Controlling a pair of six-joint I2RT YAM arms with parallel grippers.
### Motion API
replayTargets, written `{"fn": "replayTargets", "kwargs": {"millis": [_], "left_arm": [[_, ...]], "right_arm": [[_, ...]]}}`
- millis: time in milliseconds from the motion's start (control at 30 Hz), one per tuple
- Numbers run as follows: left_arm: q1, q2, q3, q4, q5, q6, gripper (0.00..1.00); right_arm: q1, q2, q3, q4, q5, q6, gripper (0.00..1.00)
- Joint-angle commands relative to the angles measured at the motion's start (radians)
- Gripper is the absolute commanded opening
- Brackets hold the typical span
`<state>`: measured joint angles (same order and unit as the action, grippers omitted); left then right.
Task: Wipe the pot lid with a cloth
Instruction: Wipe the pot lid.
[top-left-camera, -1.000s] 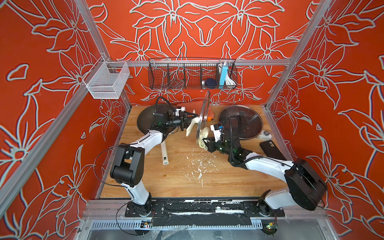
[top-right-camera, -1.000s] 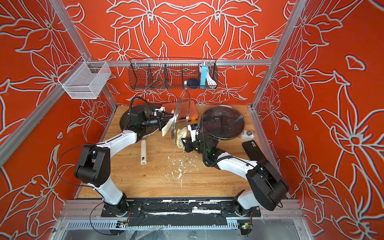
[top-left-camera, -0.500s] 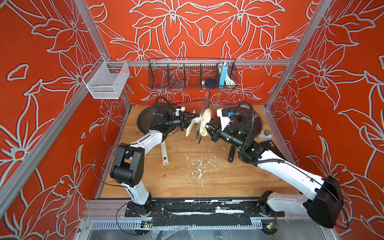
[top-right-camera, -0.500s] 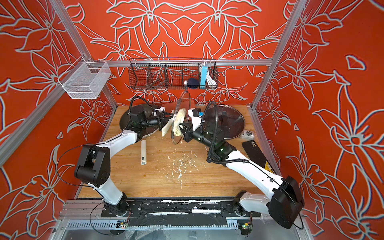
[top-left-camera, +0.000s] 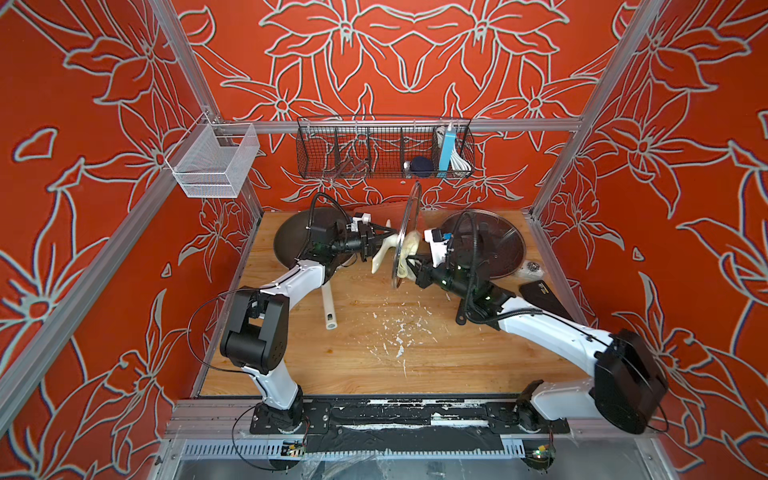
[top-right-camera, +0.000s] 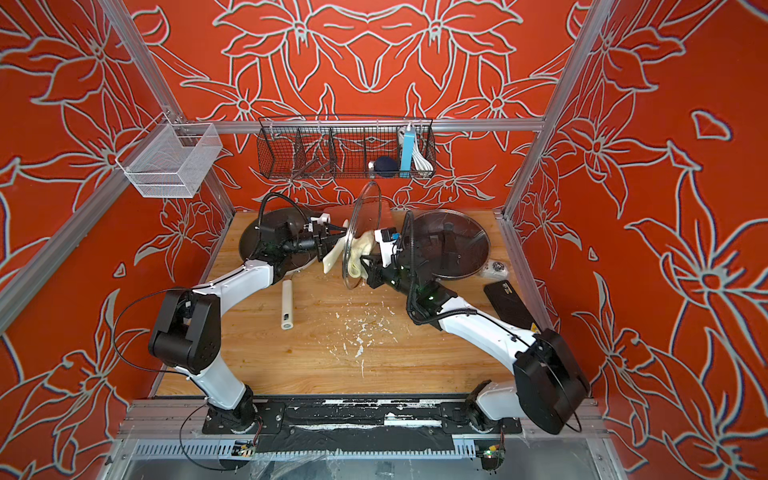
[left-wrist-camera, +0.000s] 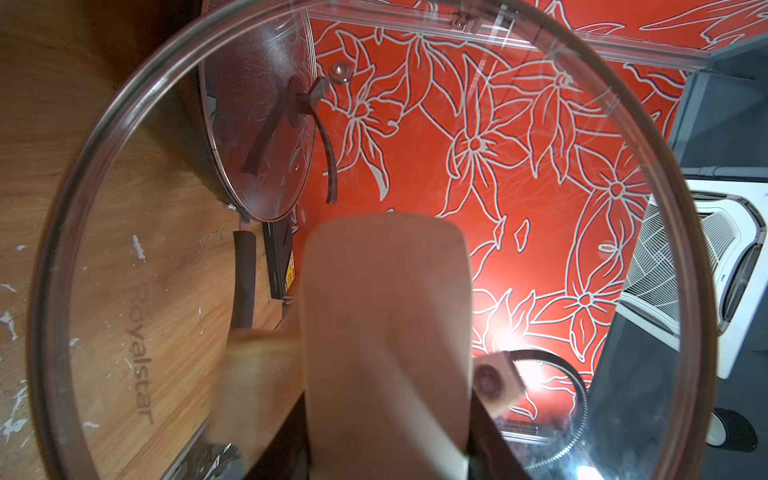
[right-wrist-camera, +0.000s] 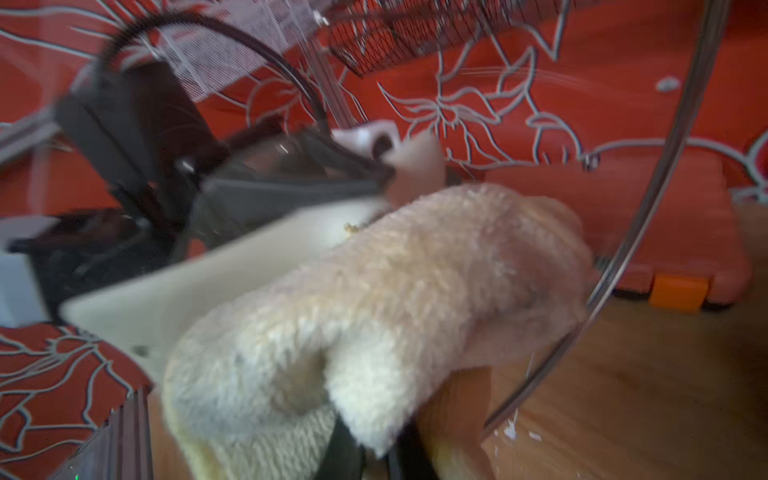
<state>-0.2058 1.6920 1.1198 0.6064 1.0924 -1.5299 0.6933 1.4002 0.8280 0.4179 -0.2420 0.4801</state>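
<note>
The pot lid (top-right-camera: 360, 216) is clear glossy glass, the cloth (right-wrist-camera: 374, 311) fluffy towelling, the table (top-left-camera: 365, 357) matt wood.

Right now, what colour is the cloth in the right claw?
The cloth is cream, off-white; the right wrist view shows it best.

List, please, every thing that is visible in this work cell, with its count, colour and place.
pot lid: one, clear glass with a cream handle, held on edge above the back middle of the table
cloth: one, cream, against the lid's face toward the right arm
left pan: one, dark with a cream handle, back left
right pan: one, dark, under its own glass lid, back right
flat device: one, black, right edge of the table
crumbs: many, white, table centre
wire basket: one, black, back wall
mesh basket: one, white, left rail
table: one, light wood
left hand: black, closed on the lid's handle
right hand: black, closed on the cloth
</note>
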Motion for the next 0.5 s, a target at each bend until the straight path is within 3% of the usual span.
{"fn": "replayTargets", "kwargs": {"millis": [0,233,467], "left_arm": [[0.001,-0.054,0.054,0.171,0.025,0.011,0.0],[0.0,-0.051,0.052,0.142,0.023,0.04,0.0],[0.0,-0.055,0.04,0.13,0.023,0.057,0.0]], "right_arm": [[-0.019,0.034,-0.024,0.098,0.008,0.06,0.0],[-0.025,-0.011,0.068,0.049,-0.07,0.025,0.0],[-0.036,-0.085,0.213,-0.048,-0.038,-0.048,0.0]]}}
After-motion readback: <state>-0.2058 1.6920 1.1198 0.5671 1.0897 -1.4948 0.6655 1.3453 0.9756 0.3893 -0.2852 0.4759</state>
